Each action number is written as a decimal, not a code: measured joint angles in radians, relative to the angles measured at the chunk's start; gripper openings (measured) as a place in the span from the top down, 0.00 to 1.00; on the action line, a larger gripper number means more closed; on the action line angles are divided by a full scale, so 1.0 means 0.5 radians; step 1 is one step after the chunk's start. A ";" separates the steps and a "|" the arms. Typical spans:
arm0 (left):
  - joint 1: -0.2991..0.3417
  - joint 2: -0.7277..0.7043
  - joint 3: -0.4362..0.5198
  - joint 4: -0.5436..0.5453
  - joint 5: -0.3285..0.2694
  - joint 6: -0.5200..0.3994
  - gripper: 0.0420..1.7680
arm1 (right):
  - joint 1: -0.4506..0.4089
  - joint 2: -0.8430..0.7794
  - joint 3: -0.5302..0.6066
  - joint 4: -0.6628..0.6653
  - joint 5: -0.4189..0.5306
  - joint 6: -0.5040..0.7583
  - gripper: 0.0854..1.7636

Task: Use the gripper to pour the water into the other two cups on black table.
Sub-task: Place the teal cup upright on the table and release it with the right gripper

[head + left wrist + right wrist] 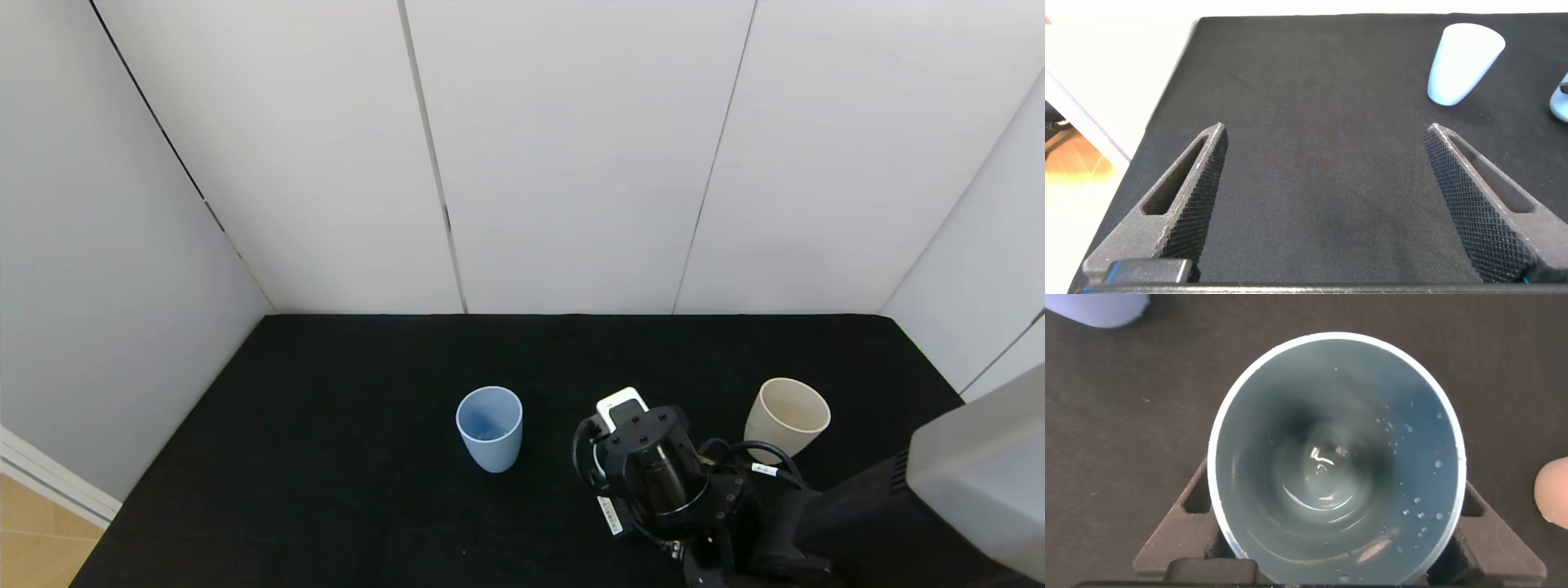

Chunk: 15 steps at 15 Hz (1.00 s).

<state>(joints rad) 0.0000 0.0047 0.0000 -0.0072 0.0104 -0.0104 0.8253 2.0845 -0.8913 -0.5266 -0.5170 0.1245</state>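
Right gripper (624,445) clamped on teal cup (1335,457), upright between blue cup (489,428) and beige cup (785,419); water (1323,469) inside. Left gripper (1323,204) spread wide, well away from blue cup.

light blue cup (489,428), cream cup (785,417), teal cup (1336,457), black table (326,457).

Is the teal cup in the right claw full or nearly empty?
Nearly empty: the teal cup shows only a shallow glint of water at its bottom and droplets on its inner wall.
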 joint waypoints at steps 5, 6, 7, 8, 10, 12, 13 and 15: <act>0.000 0.000 0.000 0.000 0.001 0.000 0.03 | -0.006 0.006 0.032 -0.001 -0.001 -0.005 0.28; 0.000 0.000 0.000 0.000 0.001 0.000 0.03 | -0.007 0.006 0.034 -0.002 -0.002 -0.005 0.25; 0.000 0.000 0.000 0.000 0.001 0.001 0.03 | -0.007 0.006 0.035 -0.002 -0.004 -0.005 0.23; 0.000 0.000 0.000 0.000 0.001 0.000 0.03 | -0.007 0.006 0.036 -0.001 -0.005 -0.004 0.20; 0.000 0.000 0.000 0.000 0.001 0.000 0.03 | -0.007 0.005 0.037 -0.006 -0.008 -0.006 0.17; 0.001 0.000 0.000 0.000 0.001 0.000 0.03 | -0.006 -0.001 0.034 -0.008 -0.009 -0.007 0.14; 0.000 0.000 0.000 0.000 0.001 0.001 0.03 | -0.006 -0.006 0.031 -0.008 -0.009 -0.008 0.12; 0.000 0.000 0.000 0.000 0.001 0.000 0.03 | -0.005 -0.026 0.021 -0.008 -0.011 -0.010 0.10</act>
<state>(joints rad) 0.0000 0.0047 0.0000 -0.0072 0.0111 -0.0104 0.8230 2.0715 -0.8809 -0.5304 -0.5228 0.1196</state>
